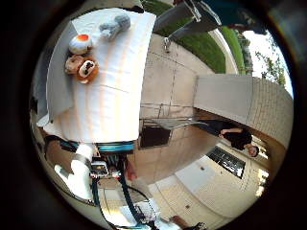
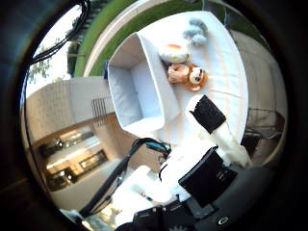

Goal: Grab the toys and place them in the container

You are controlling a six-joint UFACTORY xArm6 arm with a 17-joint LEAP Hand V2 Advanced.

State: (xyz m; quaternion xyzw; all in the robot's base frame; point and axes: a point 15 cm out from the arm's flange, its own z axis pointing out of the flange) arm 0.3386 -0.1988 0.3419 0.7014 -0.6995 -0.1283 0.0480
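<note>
Three toys lie together on a table under a white cloth (image 1: 112, 100): a grey plush (image 2: 195, 31), a round white and orange toy (image 2: 174, 53) and a brown lion plush (image 2: 188, 76). Beside them on the cloth stands an open white container (image 2: 137, 89), which looks empty. My right hand (image 2: 207, 144) hovers well above the table, apart from the toys. One of its fingers (image 2: 208, 115), white with a black pad, reaches out straight towards the lion. Nothing is in the hand.
The table stands on paved ground (image 1: 168, 72), with grass (image 1: 201, 45) beyond and a pale brick wall (image 1: 240, 96) to one side. A dark metal frame (image 1: 156, 132) stands close to the table's edge. The arm's white body (image 1: 81, 172) shows beside the table.
</note>
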